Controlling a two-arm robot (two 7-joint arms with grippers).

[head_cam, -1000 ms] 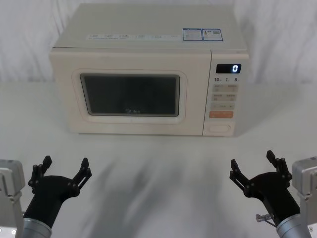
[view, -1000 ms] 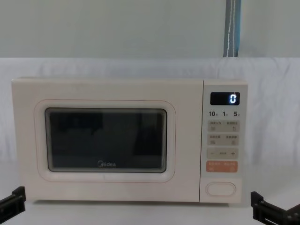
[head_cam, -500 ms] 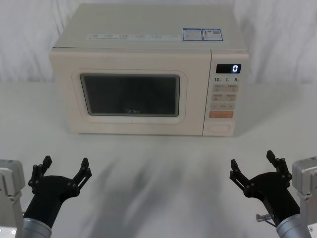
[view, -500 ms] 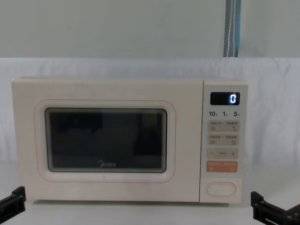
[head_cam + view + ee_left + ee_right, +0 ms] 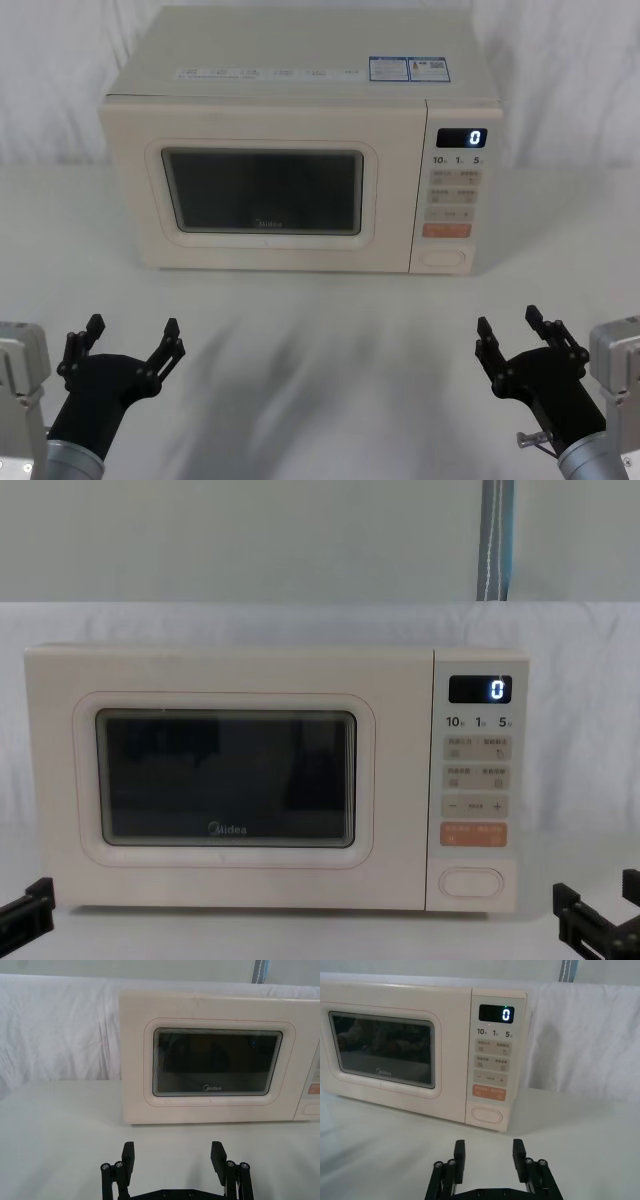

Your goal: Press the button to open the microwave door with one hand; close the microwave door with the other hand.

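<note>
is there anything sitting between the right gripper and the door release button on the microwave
Nothing visible does. The right gripper hovers open over bare white table in front of the microwave, and the button at the bottom of the control panel faces it unobstructed. The microwave door is shut.

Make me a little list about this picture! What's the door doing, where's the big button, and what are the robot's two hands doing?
door: shut, flat against the microwave front
button: at the bottom of the control panel, under the orange key, nothing touching it
display: shows 0
left gripper: open, low over the table, in front of the door's left side, holding nothing
right gripper: open, low over the table, nearer than the button and a bit to its right, holding nothing
</note>
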